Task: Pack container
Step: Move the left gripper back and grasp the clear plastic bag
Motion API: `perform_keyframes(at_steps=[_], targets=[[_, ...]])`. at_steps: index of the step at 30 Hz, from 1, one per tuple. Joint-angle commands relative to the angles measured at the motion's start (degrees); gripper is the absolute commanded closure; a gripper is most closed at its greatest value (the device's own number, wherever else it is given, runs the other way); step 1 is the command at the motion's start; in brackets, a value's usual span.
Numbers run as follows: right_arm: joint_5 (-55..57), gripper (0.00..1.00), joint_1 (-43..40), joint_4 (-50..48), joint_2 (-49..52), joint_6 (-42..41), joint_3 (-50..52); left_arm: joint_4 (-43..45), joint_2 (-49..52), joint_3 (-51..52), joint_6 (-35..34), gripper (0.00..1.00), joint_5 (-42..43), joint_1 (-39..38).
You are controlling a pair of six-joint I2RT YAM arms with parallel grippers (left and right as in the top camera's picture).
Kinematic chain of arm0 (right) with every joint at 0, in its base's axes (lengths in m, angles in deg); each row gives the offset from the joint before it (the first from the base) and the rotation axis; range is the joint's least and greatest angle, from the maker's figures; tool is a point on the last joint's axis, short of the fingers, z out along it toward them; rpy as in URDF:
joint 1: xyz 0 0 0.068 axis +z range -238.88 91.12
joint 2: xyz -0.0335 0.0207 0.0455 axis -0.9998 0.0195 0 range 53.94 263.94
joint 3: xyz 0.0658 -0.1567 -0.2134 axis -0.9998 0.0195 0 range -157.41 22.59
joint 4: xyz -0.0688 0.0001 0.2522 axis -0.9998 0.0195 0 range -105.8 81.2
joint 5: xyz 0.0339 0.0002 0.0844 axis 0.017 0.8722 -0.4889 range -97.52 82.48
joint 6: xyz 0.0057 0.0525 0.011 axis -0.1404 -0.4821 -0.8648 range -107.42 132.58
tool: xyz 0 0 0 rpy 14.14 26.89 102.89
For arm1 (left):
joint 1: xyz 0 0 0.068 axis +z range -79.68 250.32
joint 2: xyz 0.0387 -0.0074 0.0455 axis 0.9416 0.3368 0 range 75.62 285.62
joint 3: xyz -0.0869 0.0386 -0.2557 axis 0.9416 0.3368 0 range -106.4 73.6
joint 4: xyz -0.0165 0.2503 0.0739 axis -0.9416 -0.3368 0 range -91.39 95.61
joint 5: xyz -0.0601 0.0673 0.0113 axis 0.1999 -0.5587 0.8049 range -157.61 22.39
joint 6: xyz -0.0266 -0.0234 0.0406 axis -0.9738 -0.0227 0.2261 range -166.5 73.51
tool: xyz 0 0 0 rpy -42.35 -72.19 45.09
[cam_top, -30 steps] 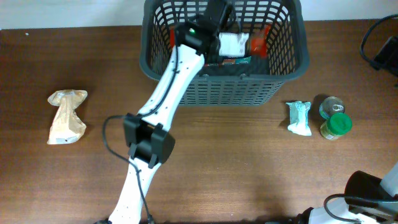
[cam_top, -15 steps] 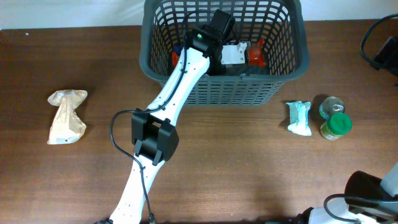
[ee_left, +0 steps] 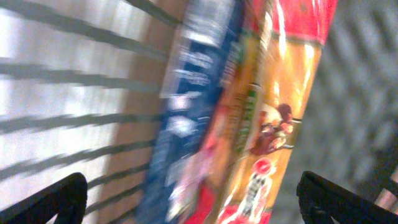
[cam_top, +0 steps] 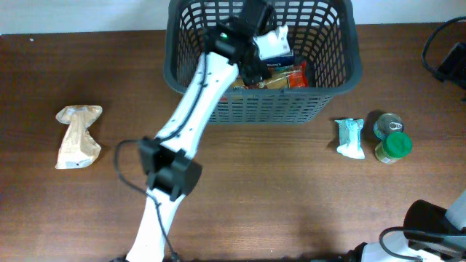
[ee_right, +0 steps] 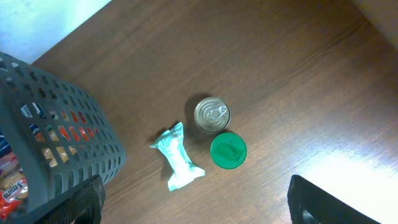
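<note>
Slotted walls of the container stand at the far edge of the tabletop, about the middle of its width. My left arm reaches over the near rim so that my left tool hangs inside it. In the left wrist view its fingers sit far out at the two lower corners, spread wide, with nothing pinched between them. Below them lie a blue package and, pressed against its side, a red-and-orange snack packet, both too blurred for me to read the print. From overhead a white-and-blue pack shows just beside my wrist inside the container, and I cannot tell whether it is that same blue package. My right tool hangs above the tabletop, off to the right of the container, its fingers likewise spread apart and holding nothing. Under it, outside the container, a tin can stands upright just beside a green-lidded jar; whether the two touch I cannot tell. A pale teal wrapped packet lies near them on the side towards the container. Well apart from all this, at the left end of the tabletop, lies a crumpled beige bag.
</note>
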Motion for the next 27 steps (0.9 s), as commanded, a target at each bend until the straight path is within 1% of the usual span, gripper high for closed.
perform_keyframes(at_steps=[1,4,6,9,10,13,16,18,19,22,24,27], targets=[[-0.59,0.11,-0.37,-0.07,-0.24,-0.48,0.22,-0.50,-16.09,-1.46,-5.22,0.01,0.31,4.09],[-0.59,0.11,-0.37,-0.02,-0.24,-0.48,0.22,-4.37,-23.34,-1.44,-7.28,0.01,0.35,9.94],[-0.61,0.11,-0.37,-0.04,-0.24,-0.48,0.22,-6.36,-26.71,-1.44,-10.67,0.01,0.42,15.89],[-0.59,0.11,-0.37,-0.07,-0.24,-0.48,0.22,-8.76,-29.29,0.20,-16.70,0.00,0.59,27.30],[-0.59,0.11,-0.37,-0.07,-0.22,-0.48,0.22,-9.42,-29.68,2.03,-17.66,0.00,0.61,31.63],[-0.59,0.11,-0.37,-0.11,-0.22,-0.48,0.22,-10.84,-29.90,8.66,-20.28,0.00,1.09,40.30],[-0.57,0.11,-0.37,-0.31,-0.22,-0.48,0.22,-11.87,-29.29,20.17,-21.05,0.00,4.92,47.28],[-0.55,0.11,-0.37,-0.50,-0.22,-0.48,0.22,-11.58,-28.37,28.41,-21.03,0.00,5.53,50.05],[-0.55,0.11,-0.37,-0.63,-0.22,-0.48,0.22,-11.06,-27.85,32.02,-21.05,0.02,5.57,51.04],[-0.55,0.11,-0.37,-0.66,-0.22,-0.46,0.22,-7.41,-26.34,42.66,-21.46,0.03,5.57,53.66],[-0.55,0.11,-0.37,-0.66,-0.22,-0.46,0.22,-4.11,-25.49,47.45,-21.33,0.03,5.55,54.75],[-0.52,0.11,-0.37,-0.68,-0.22,-0.46,0.22,-0.37,-23.34,51.76,-18.10,0.03,5.07,55.84]])
